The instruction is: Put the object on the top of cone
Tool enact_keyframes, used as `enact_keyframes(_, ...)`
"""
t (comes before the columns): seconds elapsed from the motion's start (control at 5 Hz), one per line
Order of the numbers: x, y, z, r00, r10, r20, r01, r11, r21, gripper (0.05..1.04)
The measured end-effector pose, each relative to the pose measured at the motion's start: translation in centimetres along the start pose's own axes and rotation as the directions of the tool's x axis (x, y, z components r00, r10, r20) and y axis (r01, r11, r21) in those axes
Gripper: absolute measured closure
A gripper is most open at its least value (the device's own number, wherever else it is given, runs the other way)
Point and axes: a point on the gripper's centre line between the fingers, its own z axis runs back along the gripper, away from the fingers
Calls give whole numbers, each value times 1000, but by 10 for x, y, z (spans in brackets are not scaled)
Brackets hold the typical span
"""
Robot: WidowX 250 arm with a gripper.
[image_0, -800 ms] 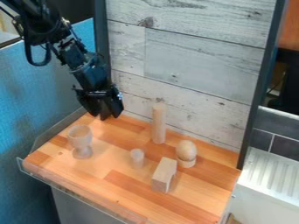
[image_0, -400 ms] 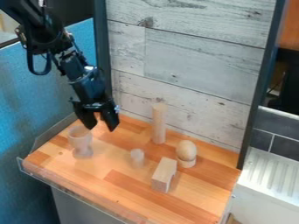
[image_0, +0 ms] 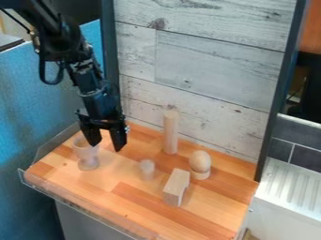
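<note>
The black gripper hangs at the left of the wooden table, its fingers parted with nothing between them. Its left fingertip overlaps the rim of a pale goblet-shaped wooden piece; whether they touch I cannot tell. Right of the gripper stands a tall wooden cylinder. A small whitish cone-like piece is near the middle. An egg-shaped wooden object rests upright on a small base at the right, and a wooden block with a curved cutout lies in front of it. Which piece is the cone I cannot tell for sure.
The wooden table has a clear raised lip along its left and front edges. A whitewashed plank wall rises behind it between dark posts. A white ribbed surface lies at the right.
The gripper has come down and toward the camera, from near the back left corner to beside the goblet-shaped piece. Its fingers are as widely parted as before. The wooden pieces have stayed where they were.
</note>
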Motion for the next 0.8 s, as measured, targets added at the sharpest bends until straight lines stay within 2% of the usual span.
enact_keyframes(0.4,7,-6,-5,999,-34,-13,35,996,85,83)
enact_keyframes(0.8,11,7,1,1000,-2,12,0,992,126,83)
